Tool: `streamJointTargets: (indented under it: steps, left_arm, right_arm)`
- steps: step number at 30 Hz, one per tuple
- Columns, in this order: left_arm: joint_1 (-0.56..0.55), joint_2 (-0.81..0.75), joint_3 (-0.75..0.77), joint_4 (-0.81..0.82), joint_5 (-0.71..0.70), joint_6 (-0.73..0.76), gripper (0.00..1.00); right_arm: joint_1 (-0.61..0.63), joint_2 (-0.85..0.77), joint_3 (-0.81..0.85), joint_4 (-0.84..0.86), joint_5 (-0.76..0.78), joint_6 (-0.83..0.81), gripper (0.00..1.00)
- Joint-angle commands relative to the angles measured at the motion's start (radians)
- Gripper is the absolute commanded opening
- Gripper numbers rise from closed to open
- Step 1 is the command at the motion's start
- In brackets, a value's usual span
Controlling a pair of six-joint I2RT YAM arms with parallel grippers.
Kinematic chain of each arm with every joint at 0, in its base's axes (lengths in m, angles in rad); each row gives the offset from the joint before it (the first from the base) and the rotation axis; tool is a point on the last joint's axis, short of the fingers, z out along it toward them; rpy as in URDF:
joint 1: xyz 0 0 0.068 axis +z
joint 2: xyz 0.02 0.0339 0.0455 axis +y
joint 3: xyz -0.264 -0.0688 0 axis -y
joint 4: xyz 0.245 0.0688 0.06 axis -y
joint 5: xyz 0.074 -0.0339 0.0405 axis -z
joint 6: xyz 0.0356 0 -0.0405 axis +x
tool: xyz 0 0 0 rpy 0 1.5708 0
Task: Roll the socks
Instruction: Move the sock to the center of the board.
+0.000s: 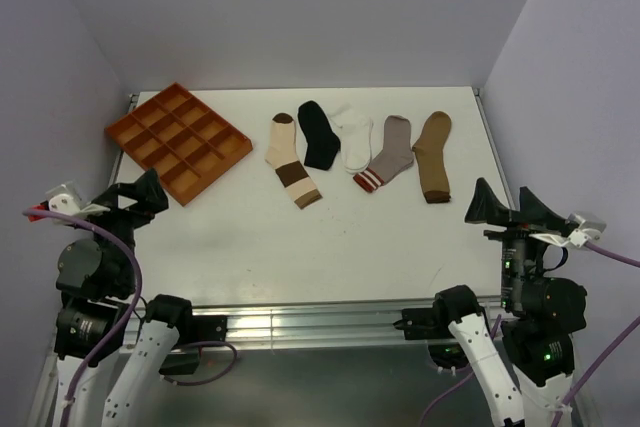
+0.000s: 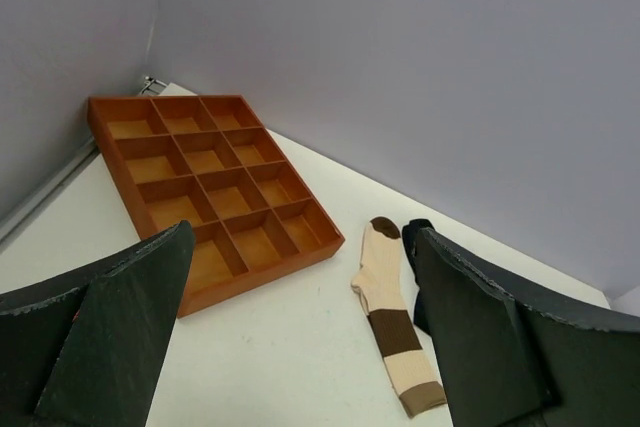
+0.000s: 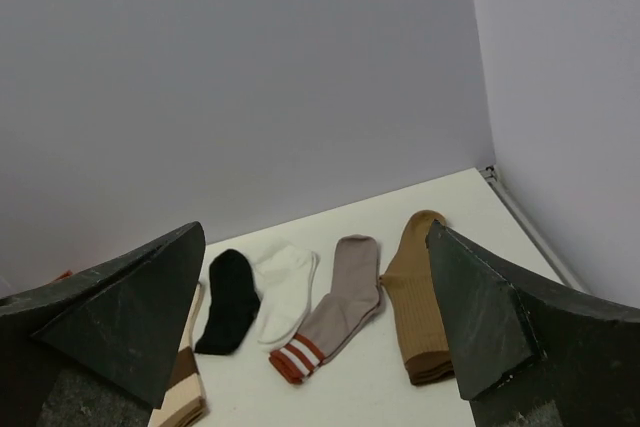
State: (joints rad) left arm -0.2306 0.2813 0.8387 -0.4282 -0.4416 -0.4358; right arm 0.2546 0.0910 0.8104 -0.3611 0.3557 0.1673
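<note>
We see the five socks lying flat and unrolled in a row across the far half of the white table (image 1: 300,247), toes toward the back wall. From the left in the top view they run: a cream sock with brown bands (image 1: 290,159), a black sock (image 1: 319,135), a white sock (image 1: 355,140), a grey sock with a red-striped cuff (image 1: 390,154) and a tan sock (image 1: 434,157). The black and white ones touch along their edges and seem to overlap slightly. The cream sock lies just beside the black one, and the grey sock leans with its cuff angled toward the white one. The tan sock sits right beside the grey one at the right end of the row.

Left of the socks, near the cream one but not touching it, rests an orange compartment tray (image 1: 180,142) – turned at an angle to the table edge, three compartments by four.

Both arms are drawn back at the near corners, well apart from the socks. The left gripper (image 2: 304,230) has its jaws spread wide with nothing between them; its wrist view looks over the tray and the cream sock. The right gripper (image 3: 316,229) is likewise spread wide and holds nothing – its view takes in the whole row of socks.
</note>
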Motion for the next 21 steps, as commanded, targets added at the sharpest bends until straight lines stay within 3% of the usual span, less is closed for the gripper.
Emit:
streamJointTargets:
  steps: [1, 7, 13, 17, 21]
  left_arm:
    - [-0.003, 0.019, -0.006, 0.054, 0.032, -0.020, 0.99]
    - [-0.003, 0.090, 0.000, 0.049, 0.128, 0.002, 0.99]
    - [-0.003, 0.238, 0.008, 0.034, 0.282, -0.044, 0.99]
    - [-0.003, 0.352, 0.007, 0.052, 0.375, -0.087, 0.99]
    - [-0.003, 0.514, 0.043, 0.026, 0.432, -0.092, 0.99]
  right_arm:
    - [-0.003, -0.010, 0.009, 0.002, 0.020, 0.027, 1.00]
    - [-0.005, 0.061, -0.025, 0.017, -0.101, 0.145, 1.00]
    - [-0.003, 0.223, -0.096, 0.134, -0.386, 0.212, 1.00]
    - [-0.003, 0.403, -0.109, 0.241, -0.559, 0.257, 1.00]
    - [0.008, 0.697, -0.048, 0.290, -0.652, 0.273, 1.00]
